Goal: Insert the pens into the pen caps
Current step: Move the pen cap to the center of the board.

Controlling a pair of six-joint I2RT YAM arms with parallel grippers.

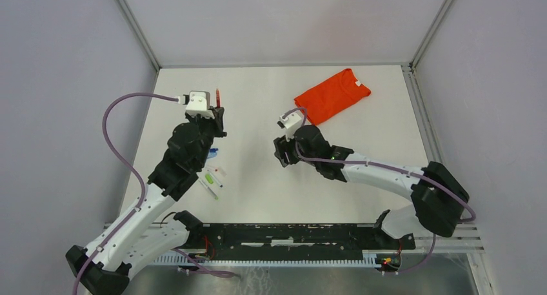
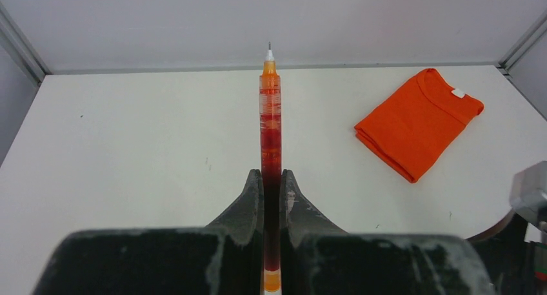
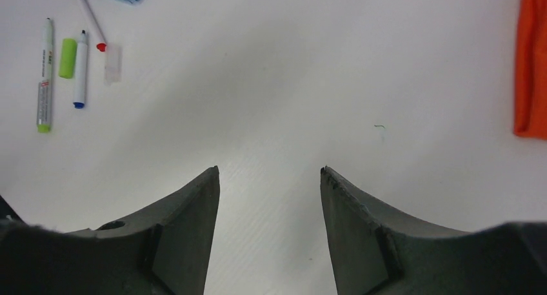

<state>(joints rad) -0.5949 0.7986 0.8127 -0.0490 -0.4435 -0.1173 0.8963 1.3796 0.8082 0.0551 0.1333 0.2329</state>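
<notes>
Left gripper (image 2: pixel 271 177) pinching orange pen (image 2: pixel 270 108), tip pointing forward | right gripper (image 3: pixel 269 172) spread, other pens (image 3: pixel 80 69) well apart

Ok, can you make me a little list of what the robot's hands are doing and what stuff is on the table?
left gripper: shut on the orange pen, whose bare tip sticks out past the fingers
right gripper: open, holding nothing, above the table
loose pens: a green pen and a blue pen lying side by side on the table's left side
green cap: lying between those two pens
orange shirt: folded, at the far right of the table
</notes>
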